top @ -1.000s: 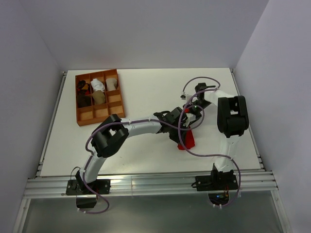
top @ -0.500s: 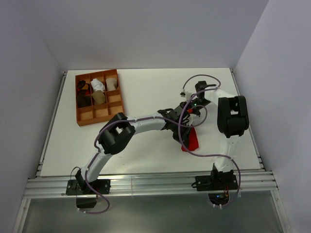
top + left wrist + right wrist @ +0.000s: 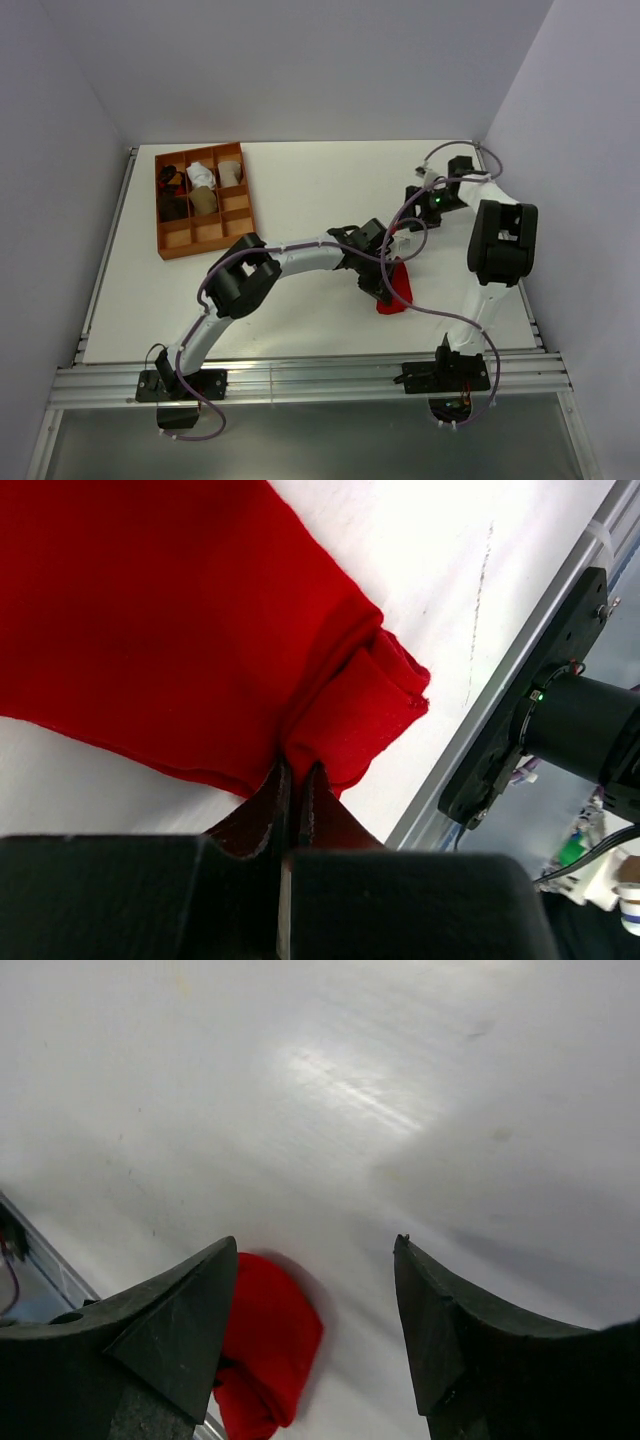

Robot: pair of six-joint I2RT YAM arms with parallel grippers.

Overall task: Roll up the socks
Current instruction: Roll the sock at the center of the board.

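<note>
A red sock (image 3: 399, 288) lies flat on the white table, right of centre. In the left wrist view the sock (image 3: 170, 620) fills the upper left, with a folded end (image 3: 365, 705) toward the table's near rail. My left gripper (image 3: 381, 284) (image 3: 297, 772) is shut on a pinch of that fold. My right gripper (image 3: 413, 196) (image 3: 316, 1242) stands open, raised behind the sock and apart from it. Nothing is between its fingers, and the sock (image 3: 268, 1345) shows low beside its left finger (image 3: 185, 1325).
An orange compartment tray (image 3: 163, 244) at the back left holds several rolled socks (image 3: 203, 186). The aluminium rail (image 3: 300, 378) runs along the near table edge. Purple cables (image 3: 420, 318) loop over the table near the right arm's base.
My right gripper has opened, let go of the sock and pulled back toward the far right. The left gripper stays shut on the sock, which has shifted slightly right.
</note>
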